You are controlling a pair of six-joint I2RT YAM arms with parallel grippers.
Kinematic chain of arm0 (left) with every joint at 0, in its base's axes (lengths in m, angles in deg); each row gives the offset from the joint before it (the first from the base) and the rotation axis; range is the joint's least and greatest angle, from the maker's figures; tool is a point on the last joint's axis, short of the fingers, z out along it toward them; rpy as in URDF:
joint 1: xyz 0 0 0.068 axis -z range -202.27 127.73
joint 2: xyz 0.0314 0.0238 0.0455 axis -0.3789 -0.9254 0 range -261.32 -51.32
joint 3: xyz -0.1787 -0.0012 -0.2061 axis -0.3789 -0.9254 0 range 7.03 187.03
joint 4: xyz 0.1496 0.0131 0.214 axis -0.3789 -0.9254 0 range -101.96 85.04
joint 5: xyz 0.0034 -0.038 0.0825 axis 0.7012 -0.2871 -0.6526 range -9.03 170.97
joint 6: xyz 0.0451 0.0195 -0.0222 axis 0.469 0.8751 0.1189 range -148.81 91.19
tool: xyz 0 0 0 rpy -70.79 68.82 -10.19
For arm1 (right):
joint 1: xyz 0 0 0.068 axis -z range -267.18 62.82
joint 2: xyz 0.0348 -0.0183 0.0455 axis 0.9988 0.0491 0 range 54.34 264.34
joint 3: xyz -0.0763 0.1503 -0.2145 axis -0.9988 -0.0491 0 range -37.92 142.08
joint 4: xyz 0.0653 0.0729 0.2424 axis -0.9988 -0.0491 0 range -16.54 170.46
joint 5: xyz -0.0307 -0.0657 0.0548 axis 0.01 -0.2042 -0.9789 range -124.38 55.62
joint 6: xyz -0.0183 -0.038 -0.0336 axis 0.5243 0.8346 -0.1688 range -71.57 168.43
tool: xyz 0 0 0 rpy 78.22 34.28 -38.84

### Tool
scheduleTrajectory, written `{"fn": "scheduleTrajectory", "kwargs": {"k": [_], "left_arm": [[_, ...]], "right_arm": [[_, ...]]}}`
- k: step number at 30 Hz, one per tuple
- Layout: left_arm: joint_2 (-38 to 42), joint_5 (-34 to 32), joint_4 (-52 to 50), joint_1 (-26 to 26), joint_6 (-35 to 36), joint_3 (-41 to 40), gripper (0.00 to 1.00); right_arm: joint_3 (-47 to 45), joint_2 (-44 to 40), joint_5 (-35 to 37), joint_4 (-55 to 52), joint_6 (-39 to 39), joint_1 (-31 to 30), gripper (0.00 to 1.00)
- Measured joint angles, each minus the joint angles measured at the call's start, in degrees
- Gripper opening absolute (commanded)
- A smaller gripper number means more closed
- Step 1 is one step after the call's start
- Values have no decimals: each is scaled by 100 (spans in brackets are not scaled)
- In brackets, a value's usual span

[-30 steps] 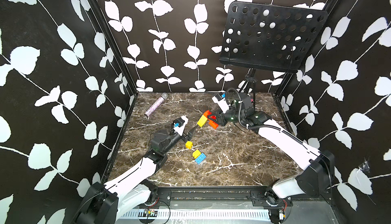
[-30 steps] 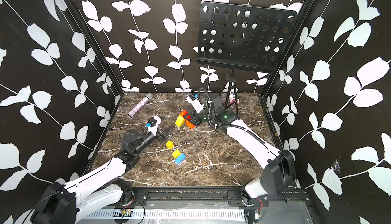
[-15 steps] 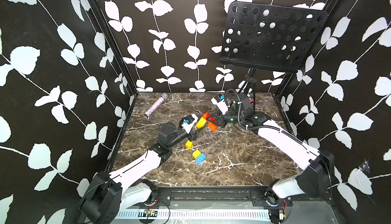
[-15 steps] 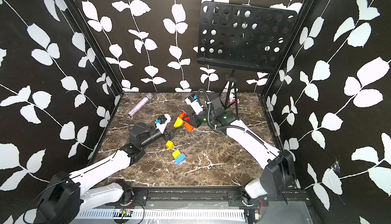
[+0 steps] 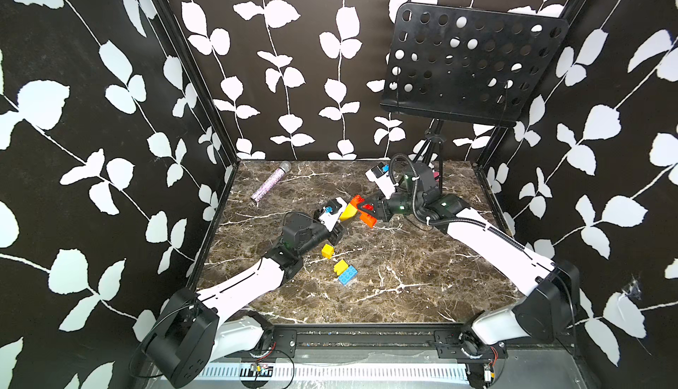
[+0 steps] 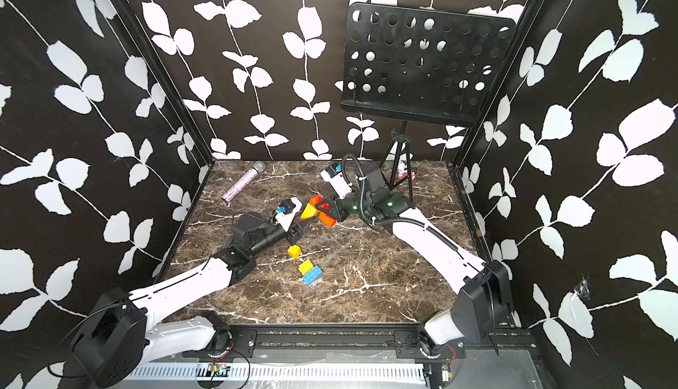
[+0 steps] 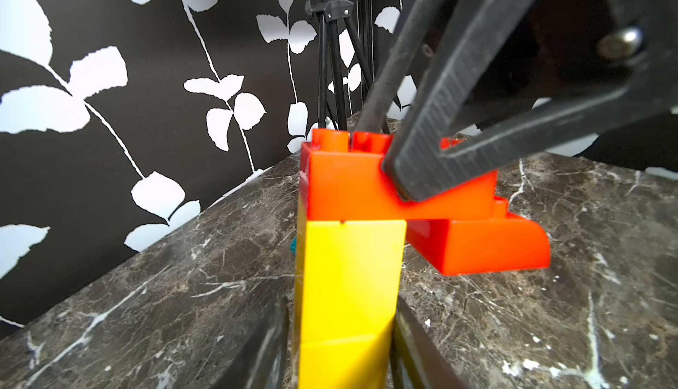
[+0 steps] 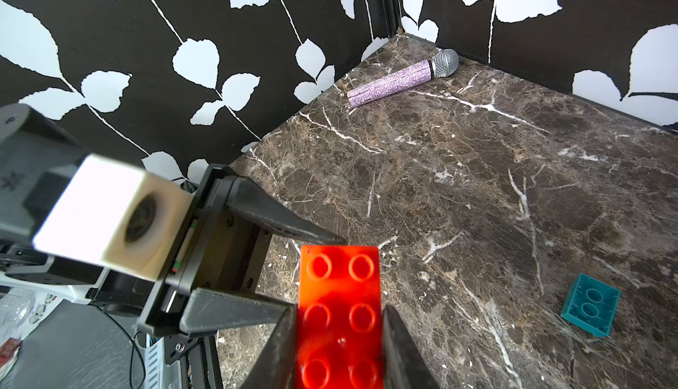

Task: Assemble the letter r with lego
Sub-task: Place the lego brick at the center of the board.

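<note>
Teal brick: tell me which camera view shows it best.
Right wrist view: the teal brick lies whole and unobstructed on the marble. The left wrist view shows only a teal sliver behind the yellow bricks. In both top views it cannot be made out.

Bright, even overhead light; soft faint shadows on desk [image 5: 403, 277]. Both top views sharp. Wrist views bowed at edges; nearest right gripper fingers [image 7: 458, 75] blurred.
</note>
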Motion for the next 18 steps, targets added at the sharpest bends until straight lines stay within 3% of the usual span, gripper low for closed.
{"fn": "scheduleTrajectory", "kwargs": {"k": [8, 12, 18], "left_arm": [[-120, -2, -52, 15, -55, 118, 28], [-129, -20, -125, 15, -129, 168, 27], [-129, -273, -540, 15, -278, 254, 25]], "right_arm": [[0, 0, 151, 61, -131, 0, 28], [0, 0, 162, 94, -151, 0, 46], [-92, -76, 278, 210, -177, -13, 56]]}}
